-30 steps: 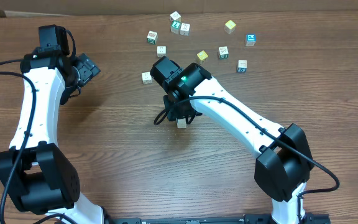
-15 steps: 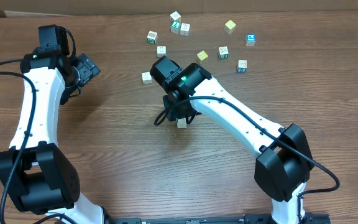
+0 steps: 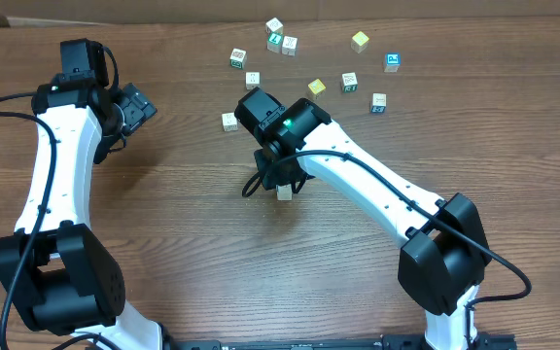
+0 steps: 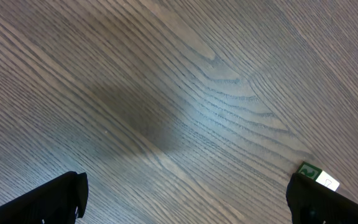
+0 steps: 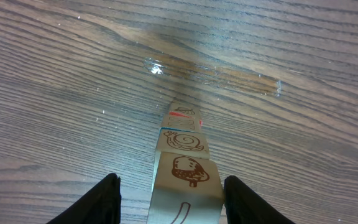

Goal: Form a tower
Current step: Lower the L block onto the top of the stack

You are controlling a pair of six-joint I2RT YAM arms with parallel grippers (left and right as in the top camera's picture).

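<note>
My right hand (image 3: 280, 177) hangs over the middle of the counter (image 3: 163, 233), pointed straight down at the tower (image 3: 284, 192). In my wrist view the tower (image 5: 182, 146) runs away from me as a single column of cream cubes. The nearest face carries a brown acorn-like drawing and the one below it a brown snail. A cube lower down shows red marks along its top edge. The column looks straight, each cube sitting squarely over the next, its foot on bare wood.

My fingers (image 5: 107, 199) stand on either side of the top cube with the jaws partly apart. On one side a strip of wood shows between finger and cube. On the other the finger sits just beside the cube's edge, and I cannot tell whether it touches. This hand is open around the top of the tower, not clamped on it.

My left hand (image 3: 141, 105) is well off toward the far left corner, spread wide with nothing between its fingers. Its camera shows plain wood grain and, near the lower right, a green-faced cube (image 4: 309, 170).

The loose cubes (image 3: 349, 82) lie scattered along the far side of the counter, apart from the tower.
</note>
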